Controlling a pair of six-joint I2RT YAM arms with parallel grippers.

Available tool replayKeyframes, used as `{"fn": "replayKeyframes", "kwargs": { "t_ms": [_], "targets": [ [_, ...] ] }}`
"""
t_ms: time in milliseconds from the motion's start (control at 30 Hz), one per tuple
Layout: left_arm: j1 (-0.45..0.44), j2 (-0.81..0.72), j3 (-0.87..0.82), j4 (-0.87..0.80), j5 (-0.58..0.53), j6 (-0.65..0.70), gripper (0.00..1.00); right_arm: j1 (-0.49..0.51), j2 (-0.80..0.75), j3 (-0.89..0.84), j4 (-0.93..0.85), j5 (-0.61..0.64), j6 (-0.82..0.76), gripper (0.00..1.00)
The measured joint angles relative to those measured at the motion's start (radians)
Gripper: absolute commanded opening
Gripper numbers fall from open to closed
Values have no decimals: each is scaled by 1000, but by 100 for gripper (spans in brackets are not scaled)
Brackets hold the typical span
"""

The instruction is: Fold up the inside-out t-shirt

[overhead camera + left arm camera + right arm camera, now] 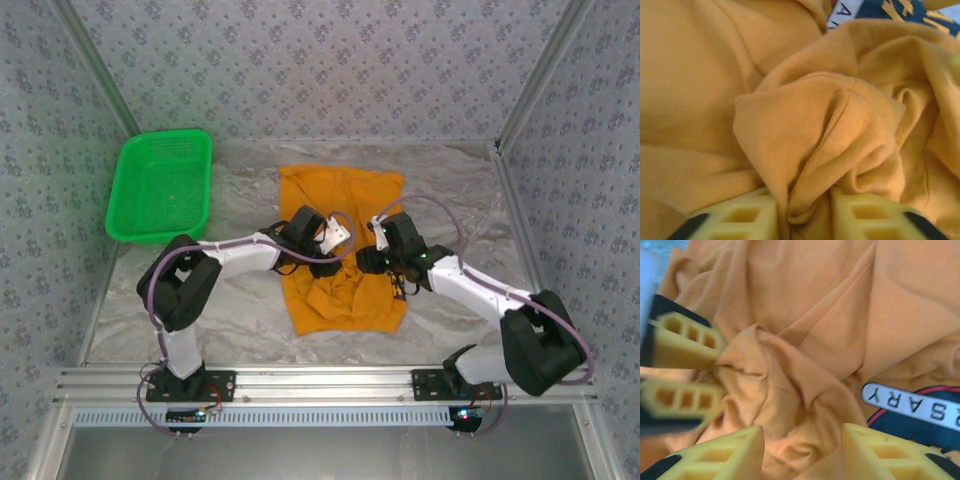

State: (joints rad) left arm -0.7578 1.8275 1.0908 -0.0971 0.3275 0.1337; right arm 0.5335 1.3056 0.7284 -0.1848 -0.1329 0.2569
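Top external view has the inside-out t-shirt [345, 195] rumpled at the middle of the table [460, 200] (no neat fold yet, so all the folding is left), while the left gripper [802, 207] pinches a ridge of its cloth and the right gripper [802, 440] stands open astride a bunch just right of it

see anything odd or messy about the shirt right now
The t-shirt is not lying flat: its middle is bunched into a wrinkled heap, with the left gripper pinching a fold and the dark printed graphic peeking out.
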Motion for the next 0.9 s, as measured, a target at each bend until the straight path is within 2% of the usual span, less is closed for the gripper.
{"fn": "replayKeyframes", "kwargs": {
  "t_ms": [100, 267, 400, 667, 800, 867, 900],
  "targets": [
    [21, -1, 0, -3, 77, -10, 1, 13, -31, -36, 9, -83, 30, 41],
    [95, -39, -51, 35, 200, -62, 1, 79, 49, -57, 76, -179, 93, 40],
    [124, -52, -65, 42, 239, -80, 3, 98, 137, -55, 121, -134, 135, 48],
    [121, -45, -67, 73, 311, -103, 2, 97, 234, 20, 142, -18, 116, 47],
    [128, -39, -74, 87, 323, -116, 3, 94, 253, 32, 161, 13, 99, 42],
    [133, -39, -80, 98, 334, -121, 3, 90, 276, 34, 178, 14, 87, 33],
    [137, -39, -82, 100, 339, -124, 3, 88, 288, 34, 187, 14, 79, 24]
  ]
}}
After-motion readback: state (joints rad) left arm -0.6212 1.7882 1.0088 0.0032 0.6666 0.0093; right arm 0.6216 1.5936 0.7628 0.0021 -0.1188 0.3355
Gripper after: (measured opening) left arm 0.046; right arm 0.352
